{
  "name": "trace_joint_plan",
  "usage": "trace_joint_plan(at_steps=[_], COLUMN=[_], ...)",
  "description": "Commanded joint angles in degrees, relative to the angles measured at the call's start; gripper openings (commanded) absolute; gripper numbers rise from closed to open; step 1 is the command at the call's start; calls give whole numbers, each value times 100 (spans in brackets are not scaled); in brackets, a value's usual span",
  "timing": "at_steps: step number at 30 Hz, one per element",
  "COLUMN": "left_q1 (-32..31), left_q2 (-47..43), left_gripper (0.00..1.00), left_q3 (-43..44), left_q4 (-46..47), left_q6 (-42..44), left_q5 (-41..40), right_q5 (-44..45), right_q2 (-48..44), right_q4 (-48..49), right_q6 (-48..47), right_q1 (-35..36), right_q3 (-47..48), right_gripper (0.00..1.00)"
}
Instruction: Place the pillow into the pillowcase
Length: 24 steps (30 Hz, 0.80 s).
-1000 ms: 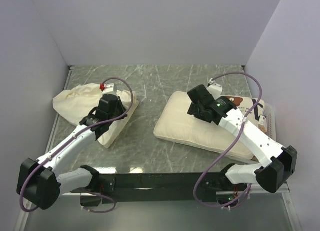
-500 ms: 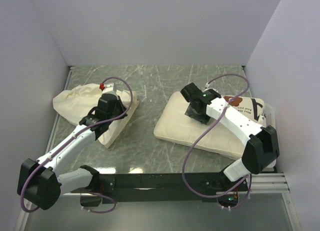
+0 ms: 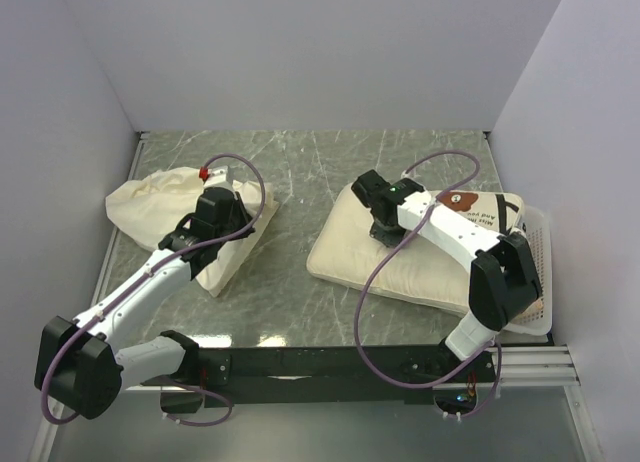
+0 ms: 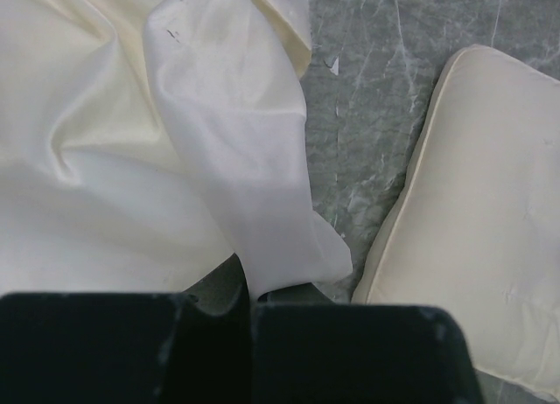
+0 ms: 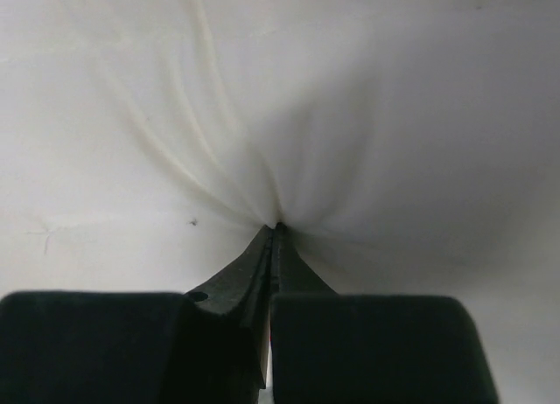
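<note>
pillow (image 3: 345, 250) lies outside the limp pillowcase (image 3: 140, 198), apparently pinched by right jaws.

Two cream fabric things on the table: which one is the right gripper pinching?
The pillow, the puffy one with the bear print. The right gripper is shut on its puckered fabric; the limp, plain pillowcase lies apart.
</note>
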Motion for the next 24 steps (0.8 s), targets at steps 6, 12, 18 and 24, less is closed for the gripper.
trace_joint_plan(at_steps=[6, 12, 18, 24], left_q1=[344, 951, 1241, 1409], left_q2=[155, 445, 771, 657], left_gripper=[1, 1, 1, 1], left_q3=[657, 1044, 1299, 1071], left_q4=[-204, -195, -301, -160], left_q6=[-184, -202, -131, -193], left_q5=[210, 755, 958, 1353], right_q5=[-109, -381, -444, 903], right_q2=[0, -53, 235, 624], right_q4=[-627, -540, -231, -883], right_q6=[329, 593, 358, -98], right_q1=[1010, 1547, 1925, 1506], right_q3=[1607, 1687, 1958, 2268], right_gripper=[0, 0, 0, 31])
